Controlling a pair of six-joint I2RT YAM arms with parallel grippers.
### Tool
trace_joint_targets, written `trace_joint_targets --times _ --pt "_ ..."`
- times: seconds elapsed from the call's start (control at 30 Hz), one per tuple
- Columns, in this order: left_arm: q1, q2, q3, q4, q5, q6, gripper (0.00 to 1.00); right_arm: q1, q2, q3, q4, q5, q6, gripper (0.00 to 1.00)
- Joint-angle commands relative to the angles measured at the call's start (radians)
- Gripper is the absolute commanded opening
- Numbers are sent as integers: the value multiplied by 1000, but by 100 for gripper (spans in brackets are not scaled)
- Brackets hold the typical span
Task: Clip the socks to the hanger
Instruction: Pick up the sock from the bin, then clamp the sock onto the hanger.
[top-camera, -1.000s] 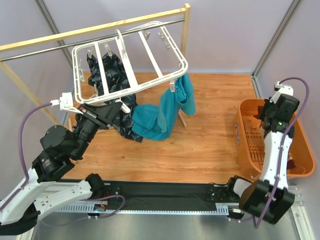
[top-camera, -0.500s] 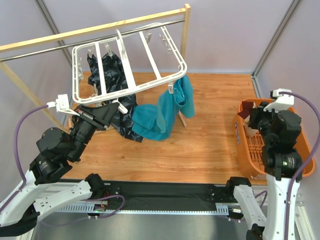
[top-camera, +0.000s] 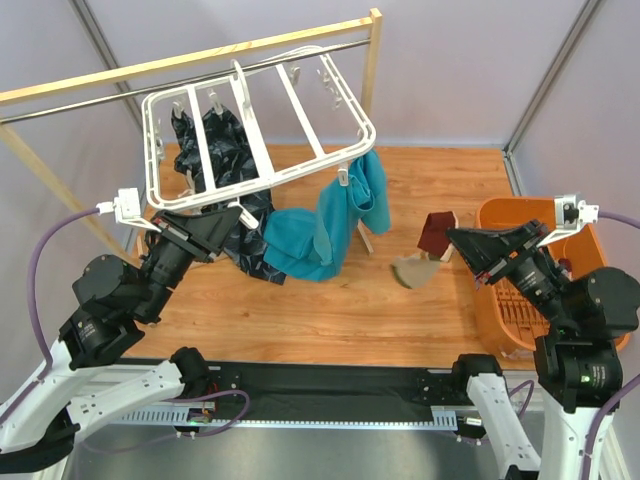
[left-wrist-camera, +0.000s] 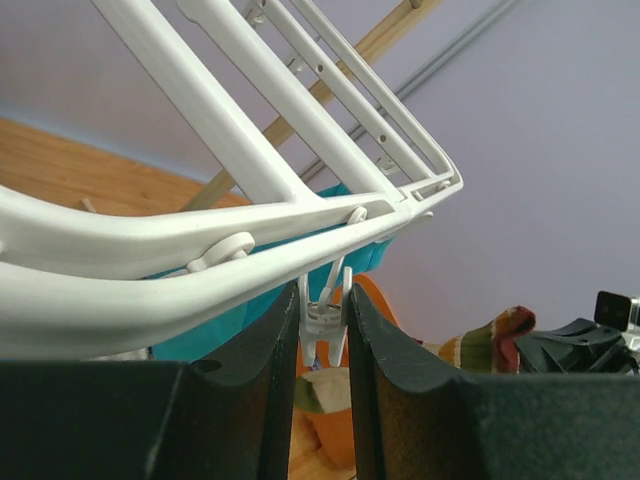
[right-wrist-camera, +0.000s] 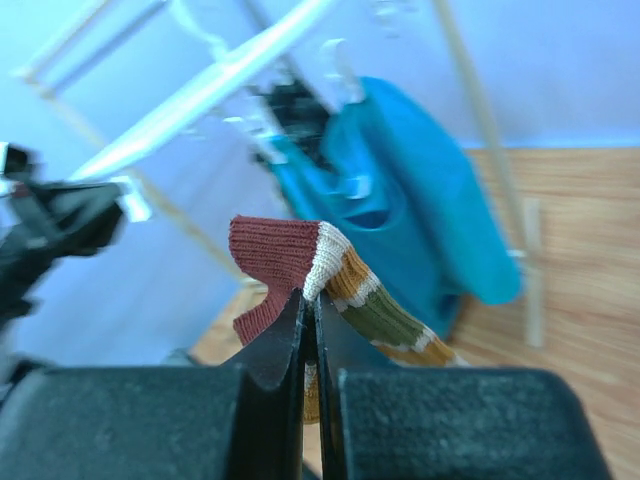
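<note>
The white hanger (top-camera: 368, 125) hangs tilted from the rail at the back left. My left gripper (top-camera: 240, 210) reaches up under its front rim. In the left wrist view this gripper (left-wrist-camera: 322, 330) is shut on a small white clip (left-wrist-camera: 323, 318) that dangles from the hanger (left-wrist-camera: 150, 250). My right gripper (top-camera: 452, 237) is held above the table, left of the basket, shut on a sock (top-camera: 433, 232) with a maroon end and a beige toe hanging down. In the right wrist view the jaws (right-wrist-camera: 311, 300) pinch the striped sock (right-wrist-camera: 280, 245) near its cream band.
An orange basket (top-camera: 510, 207) stands at the right edge. A teal cloth (top-camera: 335, 220) and a dark patterned cloth (top-camera: 225, 130) hang from the hanger's clips. The wooden rack post (top-camera: 372, 60) stands behind the hanger.
My right arm has lifted out of the basket and swung left over the table, carrying the sock. My left gripper has kept hold of the clip and barely moved.
</note>
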Motion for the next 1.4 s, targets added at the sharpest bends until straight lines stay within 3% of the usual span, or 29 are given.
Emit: trace_joint_targets --times 0.0,0.13,0.33,0.5,0.63,0.73,1.0,1.37 --pt "-4 8 23 -28 75 -11 0 58 -27 -59 178 -176 257 0" --pt "-4 19 32 -28 92 -3 0 131 -28 -97 177 -157 216 0" --pt "-4 48 45 -34 81 -19 0 351 75 -142 188 -67 103 0" --pt "-4 74 45 -27 92 -48 0 594 182 -169 350 62 129 0" --pt "-4 80 45 -33 89 -60 0 869 301 -97 344 281 32 0" --pt "-4 67 37 -31 83 -60 0 953 399 -33 364 338 15 0" --pt "-4 47 28 -34 78 -49 0 1000 581 102 372 380 40 0" --pt "-4 30 31 -39 84 -48 0 1000 696 214 335 415 37 0"
